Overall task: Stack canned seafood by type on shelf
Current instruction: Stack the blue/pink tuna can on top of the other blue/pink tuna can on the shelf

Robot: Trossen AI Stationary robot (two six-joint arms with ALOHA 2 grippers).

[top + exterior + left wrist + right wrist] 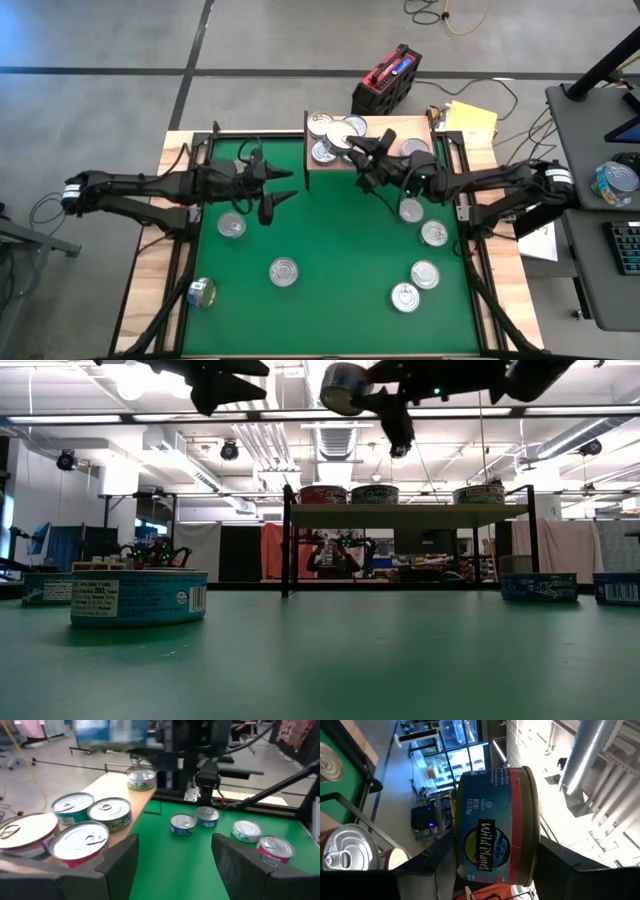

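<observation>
Your right gripper is clamped on a can held in the air over the shelf; its blue and red label reads "Wild Planet". Your left gripper hangs over the mat just left of the shelf, fingers apart and empty. Other cans lie scattered on the mat, and several stand on the shelf.

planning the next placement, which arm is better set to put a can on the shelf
Right. The right gripper already grips a can and hangs above the shelf. The left gripper is open and empty, over the green mat beside the shelf.
</observation>
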